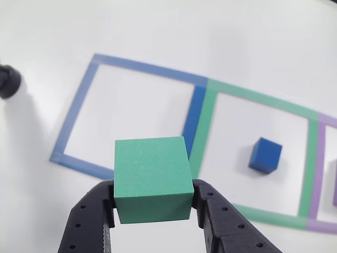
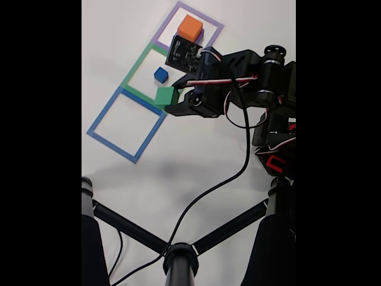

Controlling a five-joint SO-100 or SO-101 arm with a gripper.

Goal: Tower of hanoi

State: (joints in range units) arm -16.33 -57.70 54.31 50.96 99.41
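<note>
My gripper [image 1: 153, 197] is shut on the green block [image 1: 152, 178], held above the white table near the border of the blue and green tape squares; in the fixed view the green block [image 2: 165, 95] sits at the tip of the gripper [image 2: 168, 100]. The small blue cube [image 1: 265, 155] rests inside the green tape square [image 1: 210, 126], also seen as the blue cube [image 2: 161, 74] in the fixed view. The salmon-orange block [image 2: 190, 27] sits on top of the purple block [image 2: 200, 36] inside the purple tape square [image 2: 178, 8].
The blue tape square [image 2: 98, 122] has nothing inside it. A black tripod-like stand [image 2: 178, 256] with a cable crosses the near part of the fixed view. A black round object [image 1: 8, 81] sits at the left edge.
</note>
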